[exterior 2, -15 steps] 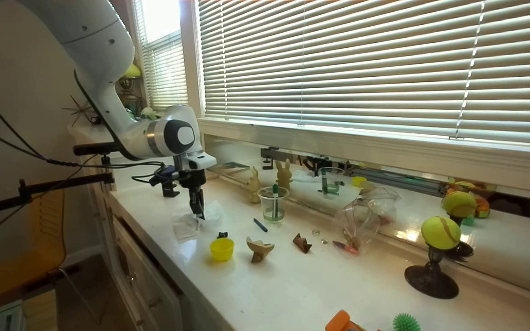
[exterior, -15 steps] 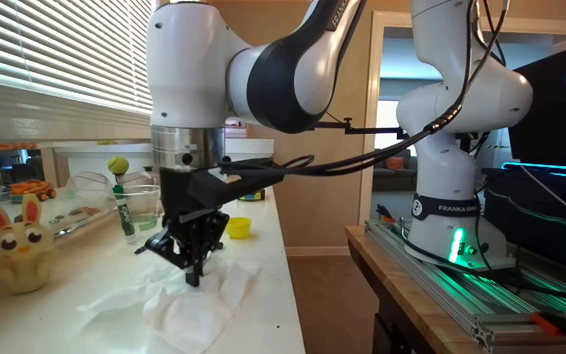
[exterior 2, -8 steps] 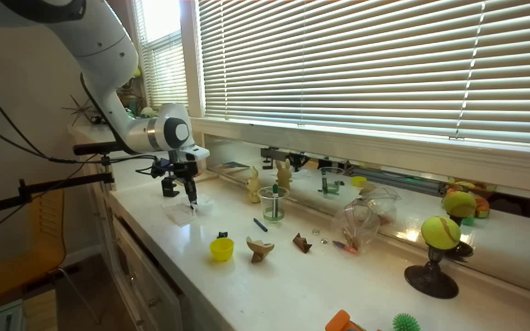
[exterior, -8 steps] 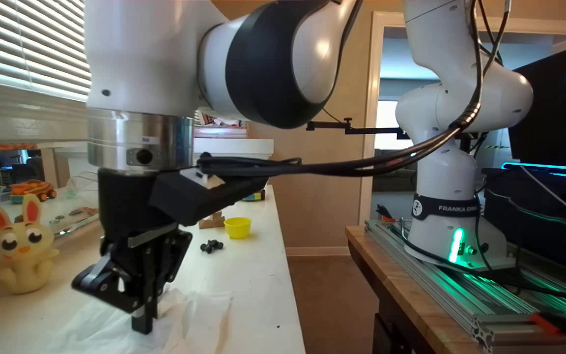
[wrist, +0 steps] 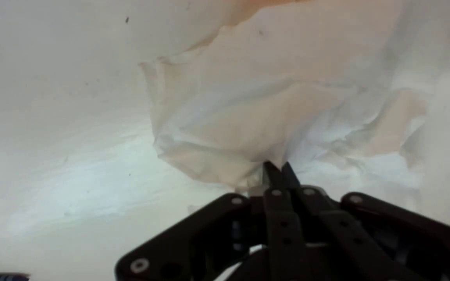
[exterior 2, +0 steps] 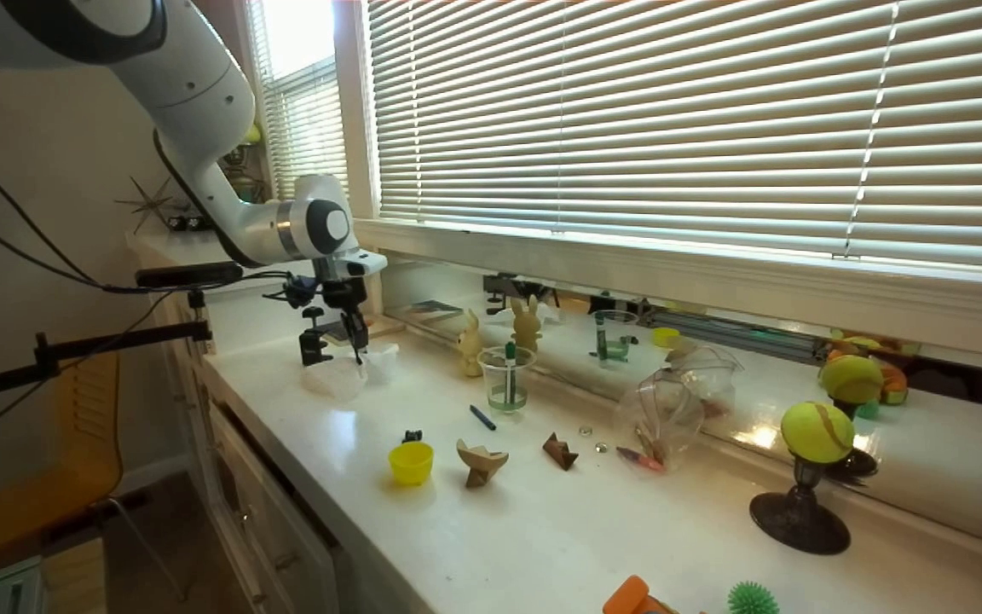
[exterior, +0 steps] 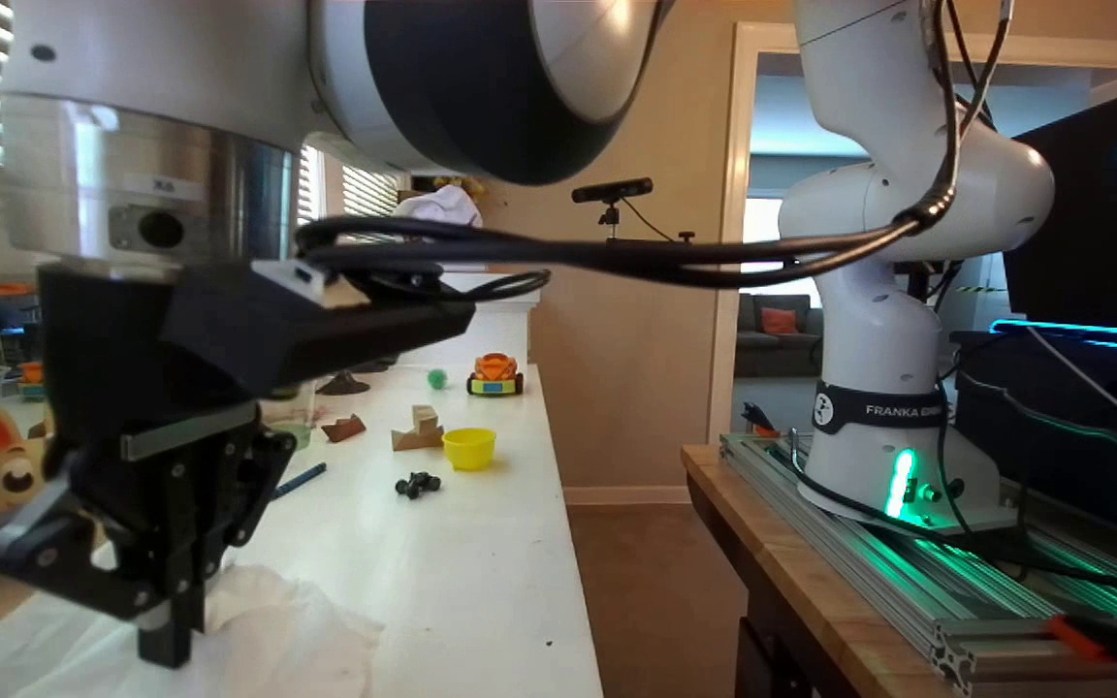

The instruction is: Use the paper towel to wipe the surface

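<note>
The paper towel is a crumpled white sheet, seen in both exterior views point(exterior: 277, 630) point(exterior 2: 337, 378) and filling much of the wrist view point(wrist: 256, 113). My gripper is in both exterior views point(exterior: 171, 640) point(exterior 2: 360, 354) and at the bottom of the wrist view point(wrist: 279, 166). Its fingers are shut, with a fold of the towel gathered between the tips. The towel spreads out around the fingertips, low over the surface, a white countertop point(exterior: 462, 562) point(exterior 2: 542, 529) point(wrist: 53, 97). I cannot tell how much of the towel touches the counter. The counter shows small dark specks.
A rabbit toy point(exterior 2: 470, 345) and a clear cup with a green marker point(exterior 2: 495, 388) stand toward the mirror side. A black clamp point(exterior 2: 314, 345) is close beside the towel. A yellow cup point(exterior: 469, 449), a small black car point(exterior: 418, 485) and a blue pen point(exterior: 299, 482) lie further along.
My gripper has dragged the towel along the counter, away from the yellow cup and toward the black clamp. The fingers have stayed shut. The other objects have not moved.
</note>
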`<control>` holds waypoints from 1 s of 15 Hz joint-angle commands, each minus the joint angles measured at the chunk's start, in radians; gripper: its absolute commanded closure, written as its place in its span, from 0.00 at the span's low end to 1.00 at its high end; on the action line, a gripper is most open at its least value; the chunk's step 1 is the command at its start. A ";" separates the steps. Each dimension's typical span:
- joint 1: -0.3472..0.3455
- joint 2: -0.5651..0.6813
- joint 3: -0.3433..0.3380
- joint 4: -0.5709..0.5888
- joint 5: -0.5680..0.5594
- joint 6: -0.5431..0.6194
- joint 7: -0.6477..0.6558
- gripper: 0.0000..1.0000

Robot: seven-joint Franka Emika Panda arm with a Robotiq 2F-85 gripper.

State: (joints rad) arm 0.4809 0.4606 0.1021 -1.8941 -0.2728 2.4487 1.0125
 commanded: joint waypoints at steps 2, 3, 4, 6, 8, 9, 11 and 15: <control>0.006 -0.141 -0.065 -0.109 -0.062 -0.015 0.101 1.00; -0.001 -0.165 -0.073 -0.138 -0.068 -0.014 0.123 1.00; -0.009 -0.186 -0.080 -0.169 -0.076 -0.007 0.151 1.00; -0.031 -0.216 -0.086 -0.228 -0.085 0.004 0.200 1.00; -0.058 -0.219 -0.083 -0.273 -0.084 0.018 0.224 1.00; -0.071 -0.215 -0.080 -0.289 -0.080 0.021 0.230 1.00; -0.091 -0.193 -0.072 -0.302 -0.066 0.035 0.222 1.00; -0.107 -0.143 -0.051 -0.295 -0.036 0.081 0.191 1.00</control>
State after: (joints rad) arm 0.3923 0.2943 0.0224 -2.1866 -0.3161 2.4872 1.1954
